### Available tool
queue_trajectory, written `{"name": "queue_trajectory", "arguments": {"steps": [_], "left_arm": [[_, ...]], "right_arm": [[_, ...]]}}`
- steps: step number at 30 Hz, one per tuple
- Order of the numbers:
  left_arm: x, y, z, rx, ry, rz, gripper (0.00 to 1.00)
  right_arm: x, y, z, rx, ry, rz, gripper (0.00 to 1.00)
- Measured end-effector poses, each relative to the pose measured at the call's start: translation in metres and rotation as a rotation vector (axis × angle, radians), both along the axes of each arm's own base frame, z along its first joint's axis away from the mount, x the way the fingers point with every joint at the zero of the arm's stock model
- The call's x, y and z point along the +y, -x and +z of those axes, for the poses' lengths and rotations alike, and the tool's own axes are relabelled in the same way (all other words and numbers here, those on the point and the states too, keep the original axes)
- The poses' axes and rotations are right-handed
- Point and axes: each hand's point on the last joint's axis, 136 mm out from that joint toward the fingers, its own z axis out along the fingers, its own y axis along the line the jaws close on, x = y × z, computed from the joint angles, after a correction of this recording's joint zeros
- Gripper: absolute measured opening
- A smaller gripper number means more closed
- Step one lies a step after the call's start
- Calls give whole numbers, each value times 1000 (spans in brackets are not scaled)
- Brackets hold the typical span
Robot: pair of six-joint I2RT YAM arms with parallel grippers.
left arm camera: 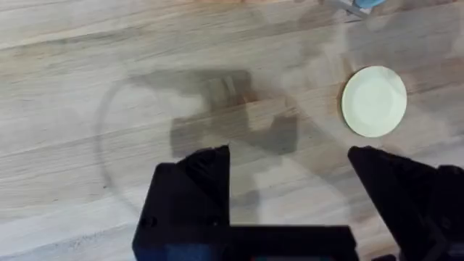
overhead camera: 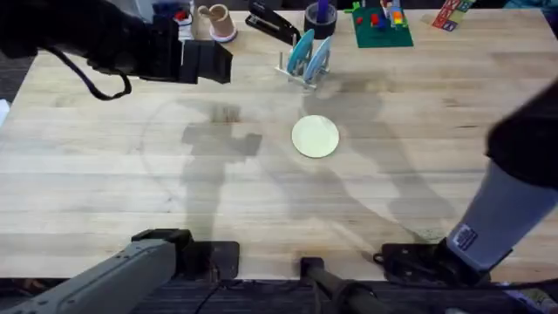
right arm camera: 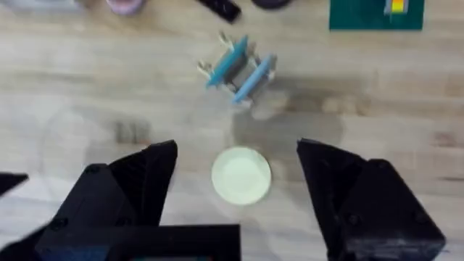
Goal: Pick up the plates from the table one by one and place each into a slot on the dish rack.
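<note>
**A:** Plates status, overhead? 
**B:** Three counted. One cream plate (overhead camera: 315,136) lies flat on the tabletop (overhead camera: 105,183), mid-field. Two blue plates stand on edge in the dish rack (overhead camera: 307,73) at the far side: light blue plate (overhead camera: 301,51) and teal plate (overhead camera: 319,54), side by side. Rack pegs mostly hidden behind them; exact slots not readable.

**A:** Arms in that view?
**B:** Left tool (overhead camera: 209,62) is up at the far left, dark and blurred, well apart from the cream plate. Fingers not resolvable there. Right arm is a grey and black mass at the right edge, cut off by the frame. Clutter along the far edge: a cup (overhead camera: 218,21), a black stapler (overhead camera: 272,23), a green block board (overhead camera: 382,26).

**A:** Left wrist?
**B:** Left tool (left arm camera: 290,185) open wide, nothing between the fingers, bare wood and shadow below. Cream plate (left arm camera: 374,101) sits beyond the tool, off to one finger's side, not touched. Rack only a sliver at the frame edge, cut off.

**A:** Right wrist?
**B:** Right tool (right arm camera: 237,185) also spread wide, holding nothing. Cream plate (right arm camera: 241,175) shows in the gap between the fingers, lying on the tabletop; no contact visible. Beyond it the dish rack (right arm camera: 238,80) with two blue plates upright in it, blurred, so I can't tell which is which. Green board and other items are cropped at the frame edge.
</note>
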Motion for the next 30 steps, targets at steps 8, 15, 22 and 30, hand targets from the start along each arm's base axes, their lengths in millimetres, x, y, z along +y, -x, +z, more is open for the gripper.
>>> {"name": "queue_trajectory", "arguments": {"steps": [8, 15, 22, 30], "left_arm": [[-4, 1, 1, 1, 21, -12, 993], [-8, 16, -5, 68, 46, -22, 993], [-13, 29, -9, 124, 70, -31, 994], [-22, 30, -6, 124, 125, -56, 994]], "right_arm": [[-30, 40, -29, 151, 79, -4, 992], [-47, 63, -56, 252, 161, 33, 992], [-53, 73, -83, 342, 234, 87, 993], [-85, 81, -121, 488, 301, 63, 994]]}}
